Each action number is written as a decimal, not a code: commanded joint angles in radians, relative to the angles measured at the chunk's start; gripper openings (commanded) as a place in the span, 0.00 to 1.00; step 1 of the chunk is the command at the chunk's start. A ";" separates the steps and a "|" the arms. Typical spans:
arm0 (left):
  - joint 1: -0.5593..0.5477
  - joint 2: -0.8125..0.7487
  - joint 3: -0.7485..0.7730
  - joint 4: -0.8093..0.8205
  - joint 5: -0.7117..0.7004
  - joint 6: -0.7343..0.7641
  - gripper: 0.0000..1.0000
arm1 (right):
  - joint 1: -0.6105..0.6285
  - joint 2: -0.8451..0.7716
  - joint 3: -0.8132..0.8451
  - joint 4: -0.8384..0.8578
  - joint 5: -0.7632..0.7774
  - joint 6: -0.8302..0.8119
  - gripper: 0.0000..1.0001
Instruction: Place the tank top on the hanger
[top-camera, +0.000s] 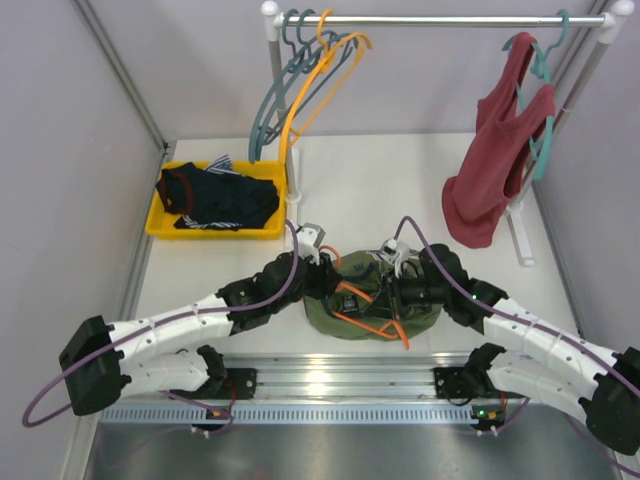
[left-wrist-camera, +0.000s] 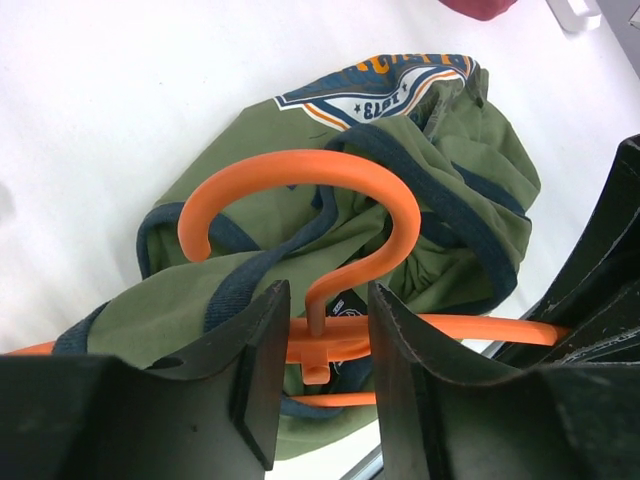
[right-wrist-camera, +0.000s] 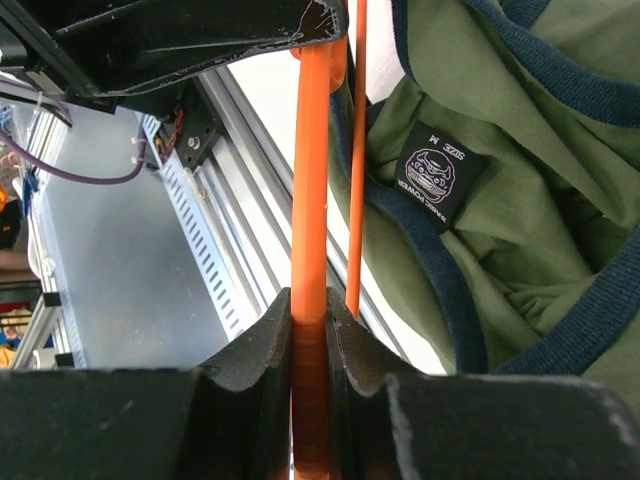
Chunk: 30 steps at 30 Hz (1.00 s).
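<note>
The tank top (top-camera: 372, 300) lay bunched on the table (top-camera: 400, 190) at lower centre of the overhead view, between both arms, with the hanger (top-camera: 370, 322) lying across it, long axis roughly left to right. The left claw (left-wrist-camera: 320, 380) stood narrow around the hook's neck, its contact unclear; the right claw (right-wrist-camera: 310, 345) was clamped on a hanger bar. Both were equally near. One tank top and one hanger were in play.

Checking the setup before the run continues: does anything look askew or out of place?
The tank top lies bunched in a heap on the table, not spread flat. The hanger lies across it, gripped by only the right gripper.
</note>
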 joint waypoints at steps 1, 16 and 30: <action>-0.002 0.003 -0.026 0.139 0.002 0.023 0.40 | 0.015 0.004 0.018 0.012 0.025 -0.023 0.00; -0.004 -0.039 -0.066 0.148 0.005 0.074 0.00 | 0.039 0.005 0.128 -0.221 0.253 -0.004 0.44; -0.004 -0.093 -0.098 0.131 -0.018 0.081 0.00 | 0.040 -0.015 0.398 -0.531 0.634 0.027 0.45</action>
